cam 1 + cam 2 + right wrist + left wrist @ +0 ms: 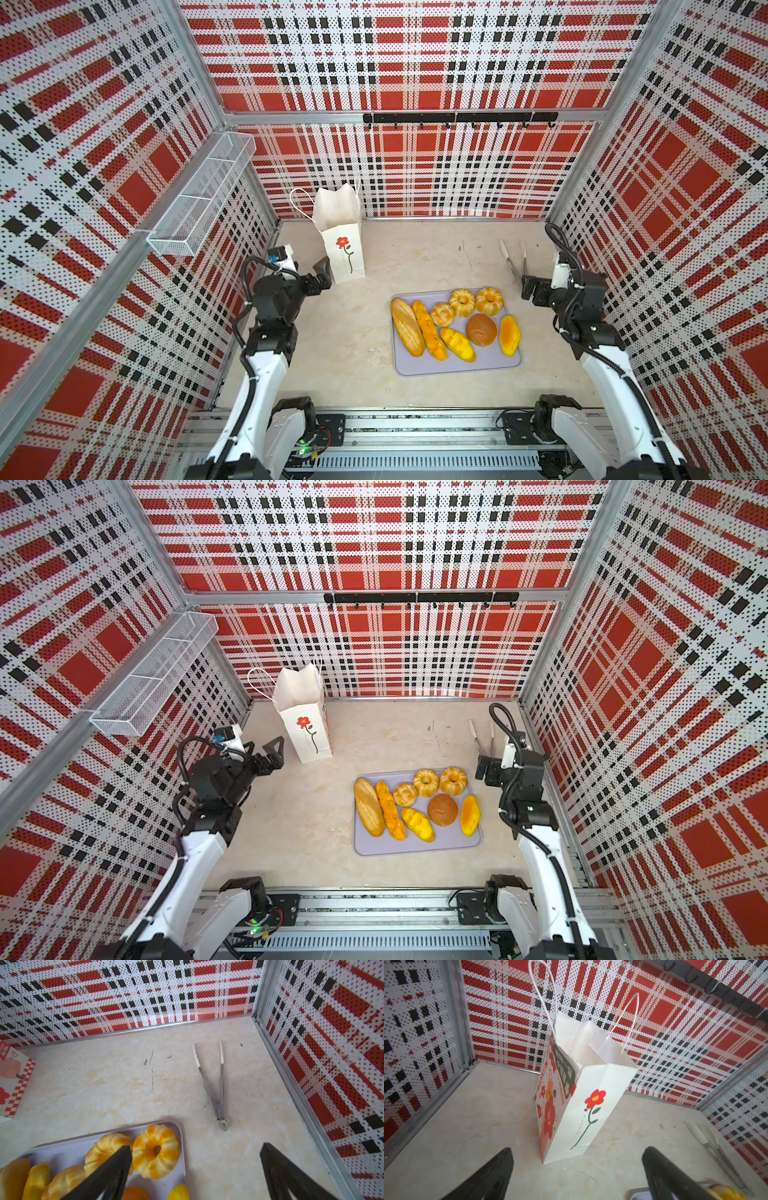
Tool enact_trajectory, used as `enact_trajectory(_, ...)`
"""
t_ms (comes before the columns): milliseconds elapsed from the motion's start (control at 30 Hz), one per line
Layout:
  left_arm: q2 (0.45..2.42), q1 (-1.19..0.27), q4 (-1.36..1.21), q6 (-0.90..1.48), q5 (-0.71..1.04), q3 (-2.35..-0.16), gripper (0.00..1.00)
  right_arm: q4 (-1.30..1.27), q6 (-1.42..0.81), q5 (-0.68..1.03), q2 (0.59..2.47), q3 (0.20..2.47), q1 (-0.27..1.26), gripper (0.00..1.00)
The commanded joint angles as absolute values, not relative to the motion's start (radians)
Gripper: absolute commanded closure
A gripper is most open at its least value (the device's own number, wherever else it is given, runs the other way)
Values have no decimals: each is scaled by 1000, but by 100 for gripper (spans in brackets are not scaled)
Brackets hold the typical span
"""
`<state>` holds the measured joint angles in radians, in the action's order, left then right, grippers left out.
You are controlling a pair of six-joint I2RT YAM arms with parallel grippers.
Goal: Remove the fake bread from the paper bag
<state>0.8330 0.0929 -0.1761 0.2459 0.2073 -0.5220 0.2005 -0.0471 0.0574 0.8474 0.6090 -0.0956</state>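
The white paper bag point(341, 249) point(306, 734) point(593, 1109) stands upright at the back left, its mouth open; only white paper shows inside. Several pieces of fake bread point(453, 324) point(415, 804) lie on a lavender tray point(457, 366) point(417, 845) right of centre. My left gripper point(321, 276) point(274, 753) point(577, 1151) hangs open and empty just left of the bag's base, not touching it. My right gripper point(528, 289) point(482, 767) point(196, 1146) is open and empty beside the tray's far right corner, near a fluted ring bun point(155, 1151).
Metal tongs point(515, 257) point(484, 737) point(216, 1088) lie on the table behind the right gripper, near the right wall. A wire basket point(199, 199) hangs on the left wall and a black hook rail point(457, 117) on the back wall.
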Motion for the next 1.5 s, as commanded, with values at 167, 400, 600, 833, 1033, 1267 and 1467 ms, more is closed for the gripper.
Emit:
enact_trajectory(167, 796, 73, -375, 221, 16, -312, 0, -487, 55, 154, 858, 229, -94, 0)
enact_trajectory(400, 968, 0, -496, 56, 14, -280, 0, -762, 52, 208, 1202, 234, -94, 0)
enact_trajectory(600, 1132, 0, -651, 56, 83, -265, 0, -602, 162, 535, 1428, 460, -88, 0)
enact_trajectory(833, 1287, -70, -845, -27, 94, -271, 0, -1069, 48, 260, 1538, 285, -77, 0)
enact_trajectory(1033, 1365, -106, -679, -65, 97, -406, 1, -1135, 58, 289, 1613, 311, -61, 0)
enact_trajectory(1267, 1413, 8, -665, -19, 154, -447, 1, -1013, 79, 315, 1593, 359, -61, 0)
enact_trajectory(1467, 1575, 23, -1003, -35, 197, -360, 1, -1005, 75, 318, 1597, 368, -63, 0)
